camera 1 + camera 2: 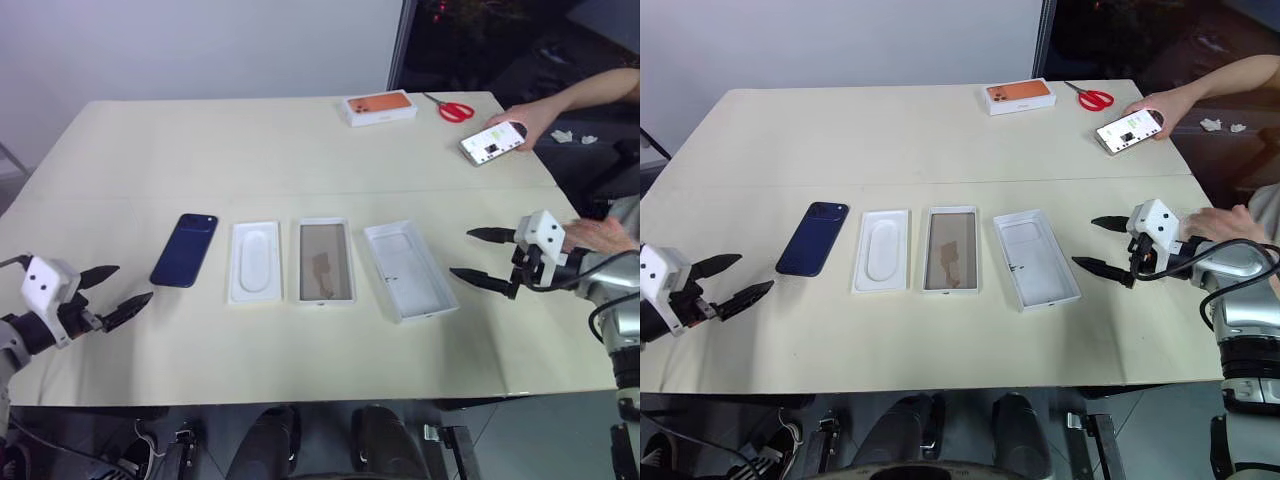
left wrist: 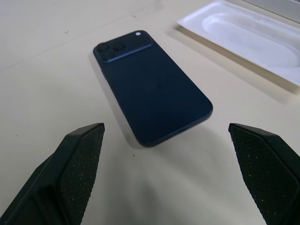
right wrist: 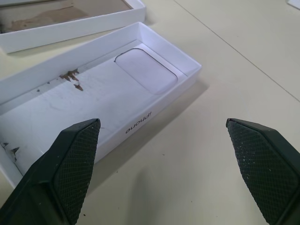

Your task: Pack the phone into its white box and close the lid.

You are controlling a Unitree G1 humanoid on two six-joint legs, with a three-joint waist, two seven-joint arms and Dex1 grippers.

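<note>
The dark blue phone [image 1: 185, 250] lies camera side up at the left end of a row on the table. Further along that row stands the white box [image 1: 325, 262], empty, its tan floor showing. The lid [image 1: 408, 270] rests at the right end with its white inside facing up. My left gripper [image 1: 133, 283] is open, low over the table just short of the phone [image 2: 150, 89] and pointing at it. My right gripper [image 1: 460, 252] is open too, a little to the right of the lid [image 3: 93, 93] and aimed at it. Neither gripper touches anything.
A white insert [image 1: 254, 262] with an oval recess lies between phone and box. At the far right are an orange-topped box [image 1: 380, 106], red scissors [image 1: 456, 110], and a person's hand holding a lit phone [image 1: 492, 142]. Another hand [image 1: 600, 235] rests by my right arm.
</note>
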